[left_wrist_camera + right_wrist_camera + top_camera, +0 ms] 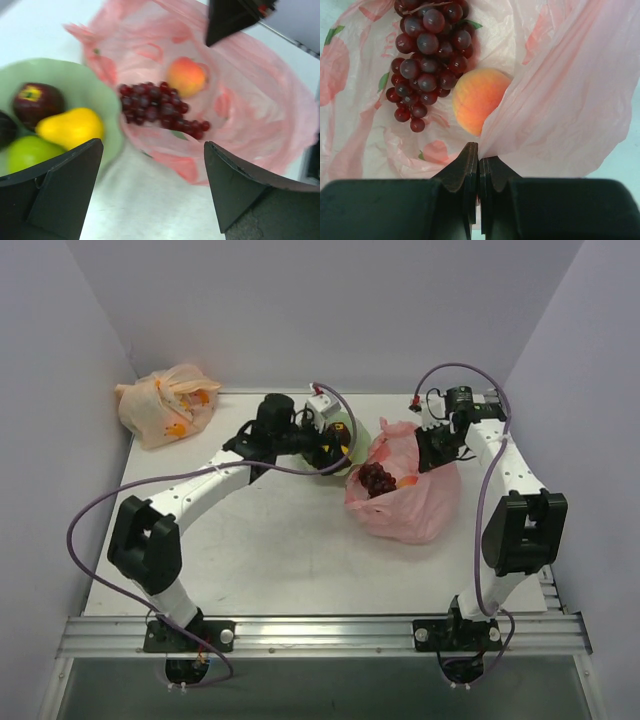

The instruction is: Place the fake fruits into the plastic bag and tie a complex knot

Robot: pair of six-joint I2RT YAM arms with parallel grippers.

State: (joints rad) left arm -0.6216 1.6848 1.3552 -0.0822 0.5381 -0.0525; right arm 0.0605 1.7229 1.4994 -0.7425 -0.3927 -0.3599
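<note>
The right gripper (478, 155) pinches the rim of the pink bag (560, 100). The left gripper (152, 150) is wide open and empty. It should gently grab the yellow pear (70, 127) at the left.

The translucent pink plastic bag (420, 512) lies crumpled with its mouth open, just beside the green bowl (95, 85). Inside the bag lie a dark red grape bunch (427, 55) and an orange-red peach (475, 100), touching each other. A yellow pear (70, 127), a dark red apple (36, 100) and a green fruit (27, 152) sit packed together in the bowl.
</note>
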